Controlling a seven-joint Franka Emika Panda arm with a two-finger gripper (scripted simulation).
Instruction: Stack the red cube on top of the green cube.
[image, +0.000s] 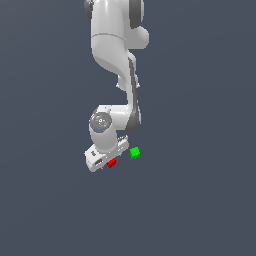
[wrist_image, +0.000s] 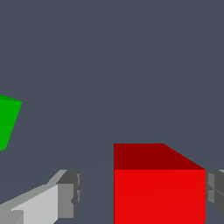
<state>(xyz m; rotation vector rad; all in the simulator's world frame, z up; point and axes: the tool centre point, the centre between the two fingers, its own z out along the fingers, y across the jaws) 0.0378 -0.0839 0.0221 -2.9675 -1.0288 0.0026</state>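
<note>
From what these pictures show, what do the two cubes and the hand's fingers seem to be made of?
Being simulator renders, they leave the material open.
Red cube: flat, matte, uniform colour, no texture or shine; perhaps painted wood or plastic.
Green cube: the same plain matte look.
Fingers of the hand: dull grey pads with ridged faces, rubber-like, on a pale body resembling painted metal or plastic.

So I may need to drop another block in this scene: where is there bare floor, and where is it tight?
Crowded: the middle, where the gripper sits over the red cube, with the green cube close on the exterior view's right. A narrow gap separates the cubes. Free: the wide bare floor right of the green cube, left of the gripper, and below both.
</note>
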